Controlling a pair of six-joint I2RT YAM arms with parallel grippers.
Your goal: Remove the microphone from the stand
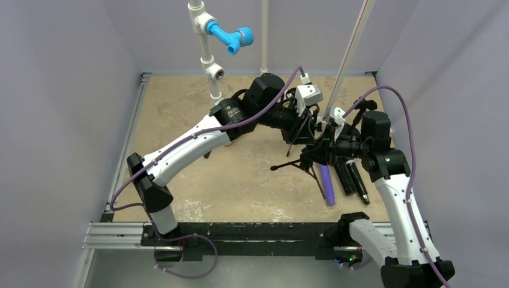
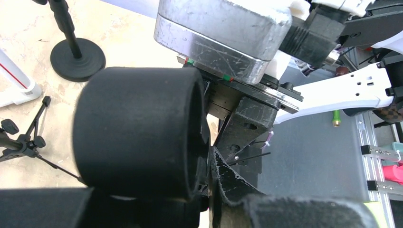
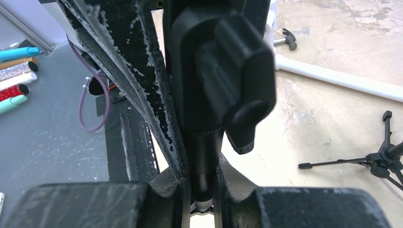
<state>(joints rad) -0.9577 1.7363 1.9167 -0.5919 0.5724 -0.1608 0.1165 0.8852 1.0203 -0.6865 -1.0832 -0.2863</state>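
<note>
One tabletop (image 1: 240,186). Two arms, left arm (image 1: 186,144) and right arm (image 1: 399,198), meet near 3 o'clock. There the right fingers (image 3: 309,206) are clamped on the stem of one stand (image 3: 202,156). One fat black microphone (image 2: 138,128) lies just beside the nearly closed left fingers (image 2: 294,211); I cannot tell whether they grip it. At 5 o'clock lie one purple stick (image 1: 326,185) and two black sticks (image 1: 359,182).

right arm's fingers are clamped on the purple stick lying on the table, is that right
Not quite. The right fingers are clamped, but on the black stand post just below its knob, as the right wrist view shows. The purple stick does lie on the table, seen in the top view.
</note>
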